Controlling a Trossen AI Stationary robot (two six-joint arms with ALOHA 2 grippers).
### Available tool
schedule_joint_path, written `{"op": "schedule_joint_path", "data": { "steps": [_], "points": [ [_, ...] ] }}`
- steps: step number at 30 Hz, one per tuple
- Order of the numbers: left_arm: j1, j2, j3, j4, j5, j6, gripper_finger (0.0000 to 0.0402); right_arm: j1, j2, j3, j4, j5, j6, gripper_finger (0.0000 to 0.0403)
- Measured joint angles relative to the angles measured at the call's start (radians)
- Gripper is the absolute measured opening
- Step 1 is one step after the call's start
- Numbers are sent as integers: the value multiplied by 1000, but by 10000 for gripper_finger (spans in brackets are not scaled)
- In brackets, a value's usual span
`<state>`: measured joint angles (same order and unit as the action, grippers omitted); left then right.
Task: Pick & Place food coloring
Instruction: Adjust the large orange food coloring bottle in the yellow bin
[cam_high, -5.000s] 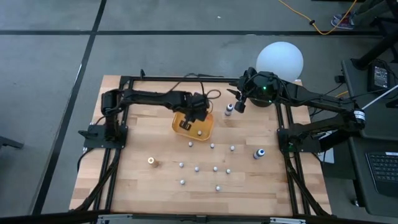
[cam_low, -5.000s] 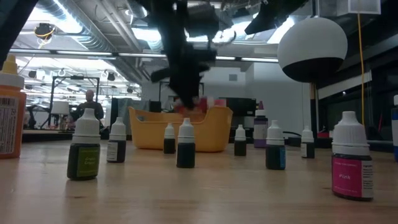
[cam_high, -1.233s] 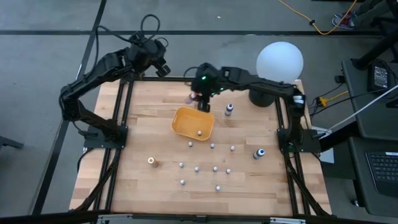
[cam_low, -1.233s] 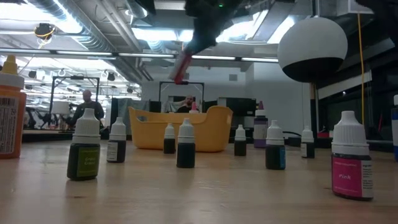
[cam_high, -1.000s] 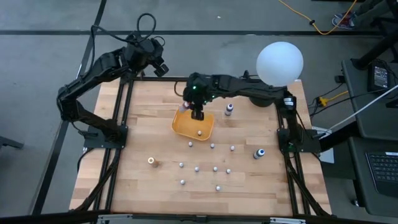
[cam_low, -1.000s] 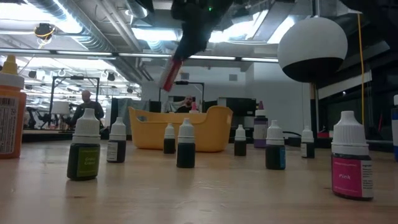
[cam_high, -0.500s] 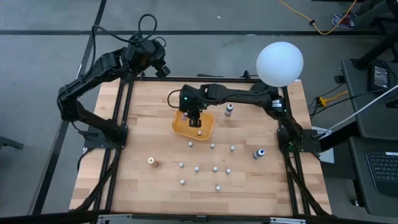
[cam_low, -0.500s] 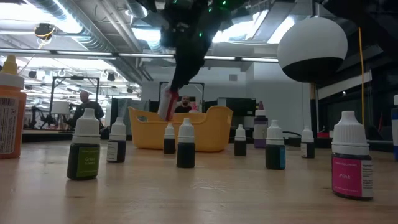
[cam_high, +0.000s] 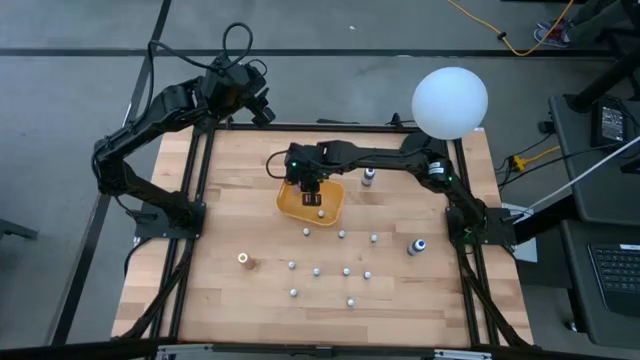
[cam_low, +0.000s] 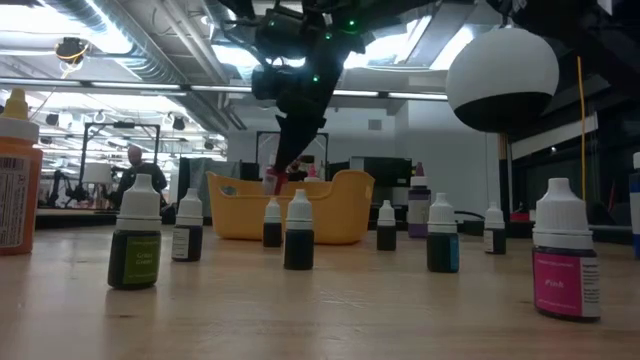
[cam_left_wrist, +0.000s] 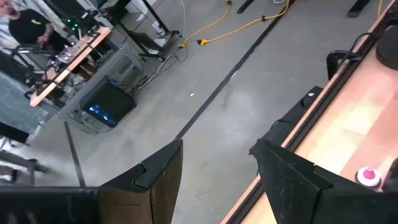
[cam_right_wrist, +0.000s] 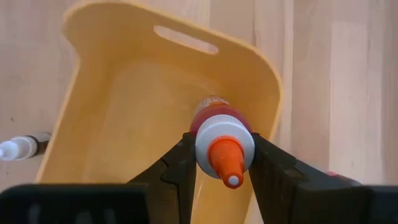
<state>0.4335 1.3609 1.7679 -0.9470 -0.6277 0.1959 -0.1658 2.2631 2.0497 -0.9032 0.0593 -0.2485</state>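
Now the right gripper hangs over the tray, its two dark fingers clamped on a small bottle with a white collar and a tapered orange tip. Seen from the low view, that bottle tilts just above the tray's rim. The tray is smooth yellow-orange plastic with rounded corners and a slot handle cut through one wall; one white-capped bottle already stands inside it.

On the pale wood-plank table, from the tray's centre in the high view, a dark bottle stands at 2 o'clock and a loose scatter of nine small white-capped bottles spreads toward 5 and 6 o'clock. A larger blue-topped bottle sits at 4 o'clock, and one orange-topped bottle at 7 o'clock.

A matte white globe sits at the table's far right corner.

The left gripper waits off the table's far left corner, fingers apart and empty.
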Motion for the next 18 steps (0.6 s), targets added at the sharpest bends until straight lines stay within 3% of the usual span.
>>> {"op": "schedule_joint_path", "data": {
  "steps": [18],
  "points": [
    [0, 0, 0, 0, 0, 0, 198, 0, 0, 0, 12, -34, -5, 128]
  ]
}}
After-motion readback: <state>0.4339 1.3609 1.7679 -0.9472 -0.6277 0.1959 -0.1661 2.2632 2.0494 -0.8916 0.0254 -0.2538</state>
